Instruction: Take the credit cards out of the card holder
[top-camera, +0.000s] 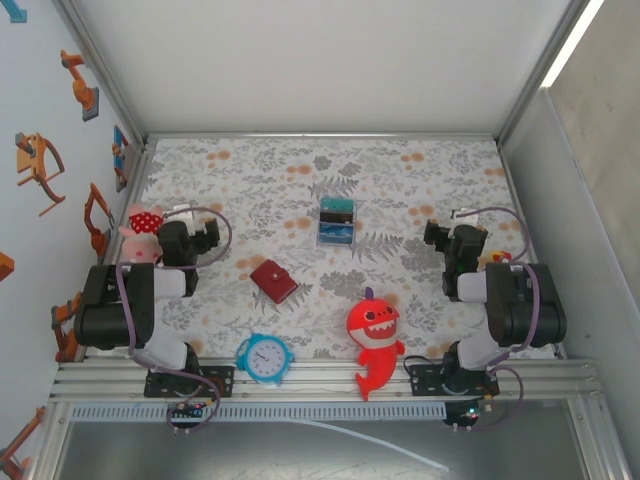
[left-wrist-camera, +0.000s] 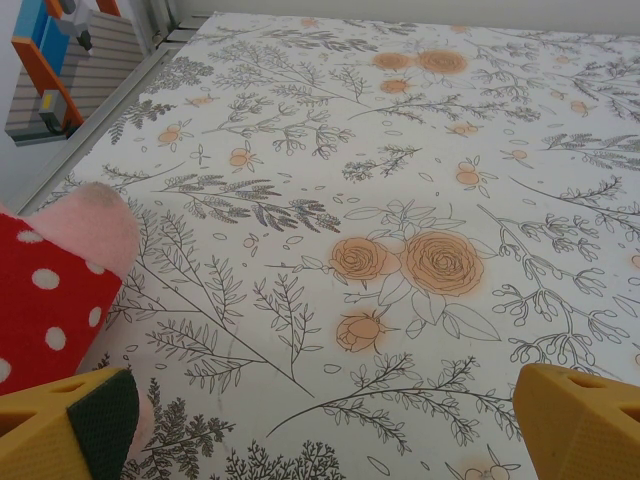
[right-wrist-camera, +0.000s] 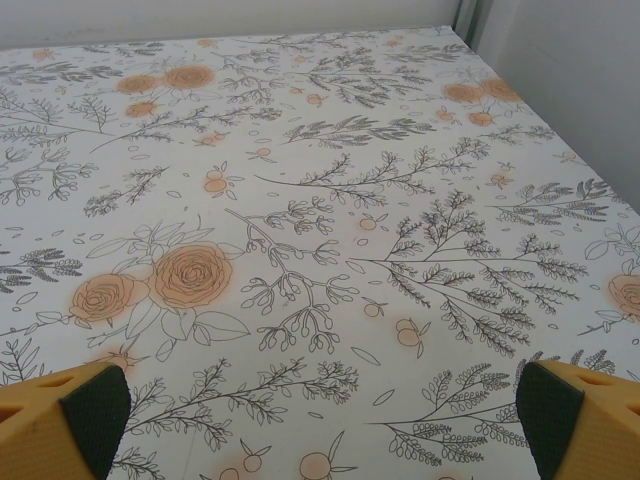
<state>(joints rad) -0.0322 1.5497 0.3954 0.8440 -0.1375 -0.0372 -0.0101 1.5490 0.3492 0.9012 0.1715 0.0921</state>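
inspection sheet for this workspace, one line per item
surface: floral tablecloth, flat, no spills seen
job's things: dark red wallet closed, mid-table; the clear box behind it holds teal and blue items, too small to identify
clutter: red shark toy, blue alarm clock, pink plush beside the left gripper
grippers: left gripper and right gripper open, holding nothing
cables: purple cables looped along both arms; white cable below the front rail
surroundings: white walls, metal frame, robot stickers on left wall

Robot lab cell, white panel walls (top-camera: 300, 60), aluminium frame rails (top-camera: 320, 378), floral tabletop (top-camera: 250, 180)
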